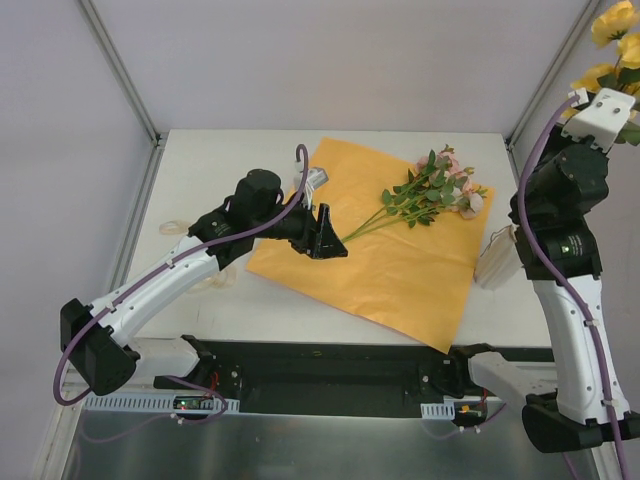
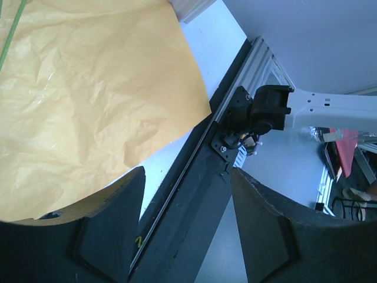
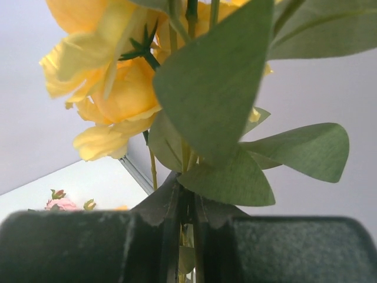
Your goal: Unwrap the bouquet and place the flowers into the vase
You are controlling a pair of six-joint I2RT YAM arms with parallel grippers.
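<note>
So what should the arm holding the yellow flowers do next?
Probably lower them toward the white vase. The right gripper is shut on the stems of the yellow roses, held high in the air, and the vase stands on the table beside that arm.

On the open orange sheet (image 1: 380, 265), pink roses (image 1: 447, 185) are lying; yellow roses (image 3: 106, 76) are standing clamped in the right gripper (image 3: 185, 203); the white vase (image 1: 497, 260) is sitting beside the sheet.

Left arm (image 1: 170, 275): stretched forward and low, wrist turned right.
Left tool (image 1: 326, 238): jaws apart, nothing between.
Right arm (image 1: 560, 250): upright, raised high.
Right tool (image 3: 186, 203): pinched on stems (image 3: 192, 10).
</note>
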